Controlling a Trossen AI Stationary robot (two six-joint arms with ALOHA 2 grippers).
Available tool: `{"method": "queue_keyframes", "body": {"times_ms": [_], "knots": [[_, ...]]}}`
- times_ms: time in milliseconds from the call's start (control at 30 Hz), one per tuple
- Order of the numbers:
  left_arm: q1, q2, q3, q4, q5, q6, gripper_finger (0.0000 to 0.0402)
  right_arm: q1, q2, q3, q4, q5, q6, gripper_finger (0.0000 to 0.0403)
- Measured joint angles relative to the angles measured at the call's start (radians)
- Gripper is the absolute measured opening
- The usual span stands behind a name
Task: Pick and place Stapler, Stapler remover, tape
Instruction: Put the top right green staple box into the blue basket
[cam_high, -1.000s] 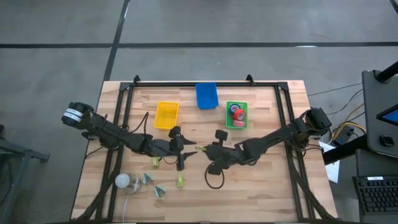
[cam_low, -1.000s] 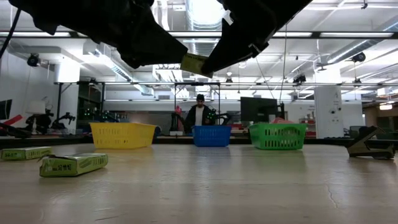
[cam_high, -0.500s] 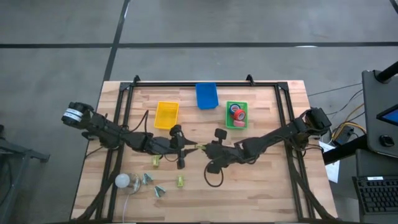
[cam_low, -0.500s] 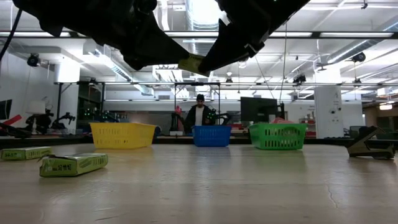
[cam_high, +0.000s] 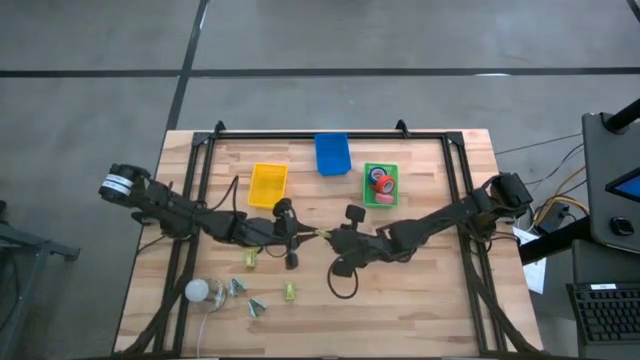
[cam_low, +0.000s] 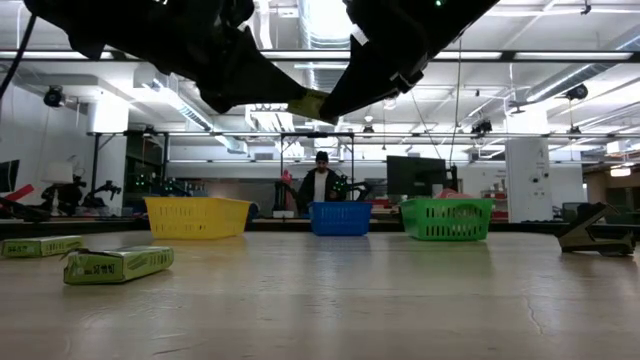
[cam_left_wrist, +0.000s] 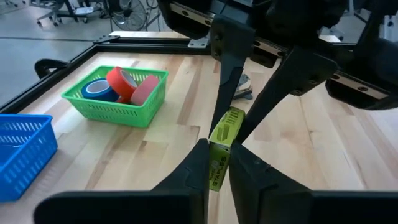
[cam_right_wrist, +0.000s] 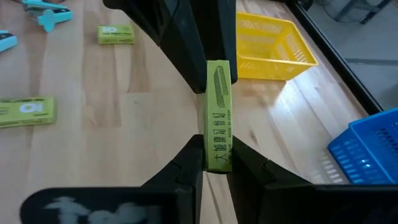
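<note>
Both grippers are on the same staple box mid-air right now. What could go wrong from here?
1. The left gripper and right gripper each pinch one end of the small green staple box above the table. If either arm pulls away before the other lets go, the box may twist or drop.
2. The fingers nearly meet, so the grippers could collide.

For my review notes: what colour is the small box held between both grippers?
Yellow-green box with dark print, clearest in the right wrist view.

A grey concrete floor (cam_high: 90, 110) with dark seams surrounds the table; beyond it, a bright hall — ceiling ducts (cam_low: 325, 20), strip lights, pillars (a person (cam_low: 320, 185) stands far back).
</note>
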Motion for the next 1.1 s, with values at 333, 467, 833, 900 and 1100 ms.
{"method": "queue_keyframes", "body": {"times_ms": [333, 467, 833, 900, 1100], "knots": [[0.029, 0.000, -0.001, 0.006, -0.032, -0.027, 0.0043, -0.024, 0.000, 0.000, -0.001, 0.019, -0.020, 0.0080], [0.039, 0.000, 0.000, 0.008, -0.035, -0.029, 0.0040, -0.029, 0.000, 0.001, -0.020, 0.034, -0.007, 0.0102], [0.060, 0.001, -0.002, 0.010, -0.130, -0.053, 0.0042, -0.034, -0.059, 0.001, -0.262, 0.262, 0.050, 0.0206], [0.079, 0.001, -0.001, 0.013, -0.163, -0.071, 0.0042, -0.032, -0.080, -0.007, -0.290, 0.263, 0.113, 0.0215], [0.162, 0.001, 0.000, 0.027, -0.168, -0.130, 0.0042, -0.004, -0.116, -0.054, -0.310, 0.255, 0.202, 0.0227]]}}
